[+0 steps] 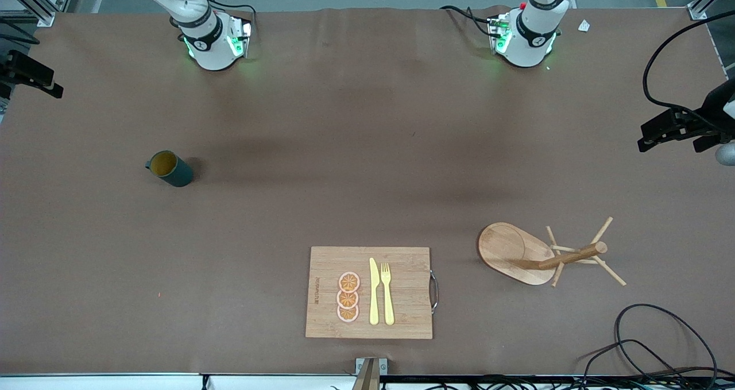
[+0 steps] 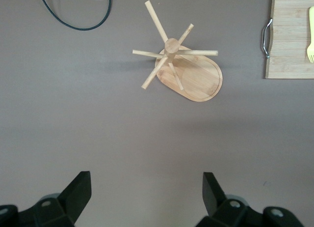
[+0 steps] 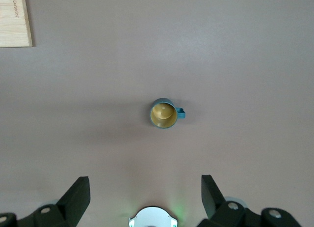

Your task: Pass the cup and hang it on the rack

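Observation:
The cup (image 1: 171, 169), dark teal with a tan inside, stands upright on the brown table toward the right arm's end; it also shows in the right wrist view (image 3: 164, 114), handle sideways. The rack (image 1: 565, 258), a light wooden mug tree with an oval base and thin pegs, stands toward the left arm's end and shows in the left wrist view (image 2: 196, 77). My right gripper (image 3: 145, 183) is open and empty, high over the table between its base and the cup. My left gripper (image 2: 145, 180) is open and empty, high over bare table short of the rack. Both hands show in the front view.
A bamboo cutting board (image 1: 407, 263) with a yellow knife (image 1: 374, 292), a fork (image 1: 387, 295) and orange slices (image 1: 348, 297) lies near the front edge. Black cables (image 1: 649, 344) lie at the front corner by the rack. Metal bars (image 1: 683, 128) stand at the table's ends.

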You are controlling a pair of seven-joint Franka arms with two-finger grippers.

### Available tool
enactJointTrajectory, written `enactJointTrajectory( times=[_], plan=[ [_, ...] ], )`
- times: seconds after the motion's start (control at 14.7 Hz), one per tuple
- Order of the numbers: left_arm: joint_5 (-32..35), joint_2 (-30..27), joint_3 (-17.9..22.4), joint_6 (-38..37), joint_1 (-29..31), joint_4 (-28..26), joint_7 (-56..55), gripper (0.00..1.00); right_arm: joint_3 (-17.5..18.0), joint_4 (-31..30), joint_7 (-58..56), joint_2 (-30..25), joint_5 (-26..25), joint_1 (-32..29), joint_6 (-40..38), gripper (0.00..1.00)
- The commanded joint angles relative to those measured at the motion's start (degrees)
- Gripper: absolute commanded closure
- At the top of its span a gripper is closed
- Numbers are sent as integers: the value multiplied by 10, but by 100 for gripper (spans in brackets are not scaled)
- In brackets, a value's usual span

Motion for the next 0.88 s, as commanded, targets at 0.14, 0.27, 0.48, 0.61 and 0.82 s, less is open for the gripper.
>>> enactJointTrajectory(
  times=[0.14,0.27,0.48,0.61,0.82],
  plan=[
    [7,-6,-2,1,1,-2,6,0,3,-16,-16,-15,6,-3,9,0],
    [8,-6,-1,1,1,-2,8,0,3,-13,-15,-15,5,-2,8,0],
    [8,-5,-1,1,2,-2,8,0,4,-6,-11,-13,4,0,3,0],
    [8,-6,-1,1,1,-2,8,0,5,-6,-9,-6,-2,1,4,0],
    [8,-5,-1,1,0,-3,8,0,4,-5,-10,8,3,-3,19,0]
  ],
)
